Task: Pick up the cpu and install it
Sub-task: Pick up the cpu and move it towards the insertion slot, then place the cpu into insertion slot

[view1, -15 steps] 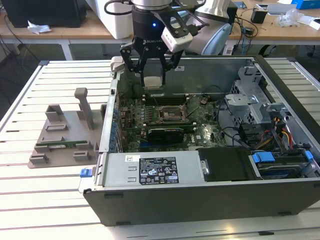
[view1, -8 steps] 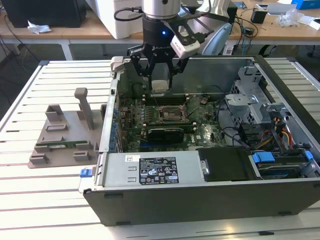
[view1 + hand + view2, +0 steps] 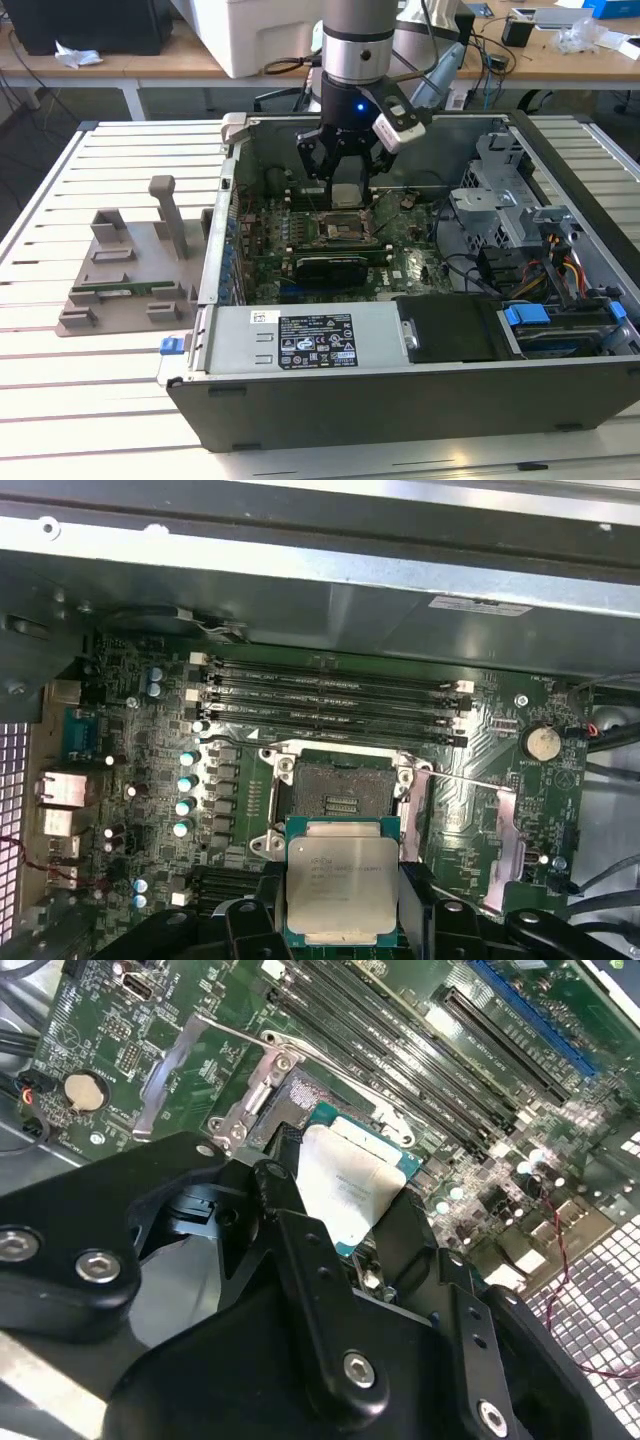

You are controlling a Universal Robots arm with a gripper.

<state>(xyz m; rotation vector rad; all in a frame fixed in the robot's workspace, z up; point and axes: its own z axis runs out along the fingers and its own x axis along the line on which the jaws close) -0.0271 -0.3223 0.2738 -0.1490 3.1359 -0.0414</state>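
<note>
While the gripper (image 3: 342,908) clamps the cpu (image 3: 342,875) (silvery top up), it hangs near the socket (image 3: 335,790).

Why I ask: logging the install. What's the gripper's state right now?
Gripper: shut on the cpu, held clear of the empty socket.

Setting: robotics laboratory or test workshop. Evidence: an industrial robot arm (image 3: 357,40) whose gripper (image 3: 345,192) holds the cpu (image 3: 342,880) inside an opened computer case (image 3: 400,410). A white slatted bench (image 3: 60,400) carries a grey parts fixture (image 3: 120,270). Wooden desks (image 3: 190,62) behind are strewn with cables (image 3: 488,48) and equipment.
</note>
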